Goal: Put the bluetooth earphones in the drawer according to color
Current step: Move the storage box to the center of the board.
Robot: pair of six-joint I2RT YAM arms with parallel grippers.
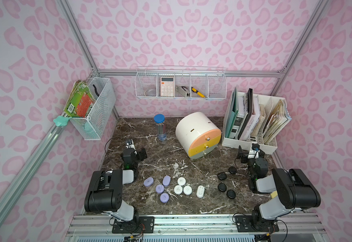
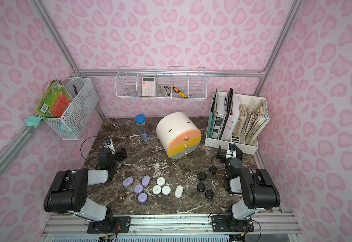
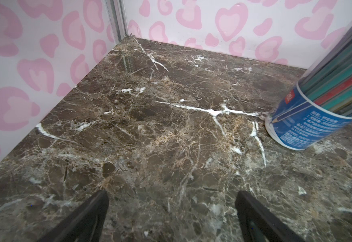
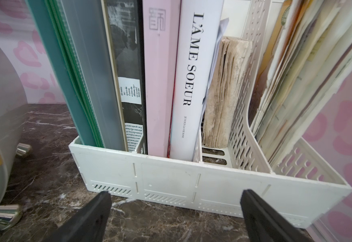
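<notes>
Left gripper (image 3: pixel 172 193): fingers (image 3: pixel 87 220) wide apart, empty, over tabletop (image 3: pixel 150 125). Right gripper (image 4: pixel 176 192): fingers (image 4: pixel 87 218) wide apart, empty, facing file rack (image 4: pixel 171 180).

Twelve earphone cases (image 1: pixel 181 181) are laid in three clusters across the front of the tabletop (image 1: pixel 160 159). Behind them, the drawer cabinet (image 1: pixel 192 127) is set at the middle, with a pencil tube (image 1: pixel 160 127) stood to its left and a file rack (image 1: pixel 248 144) to its right.
</notes>
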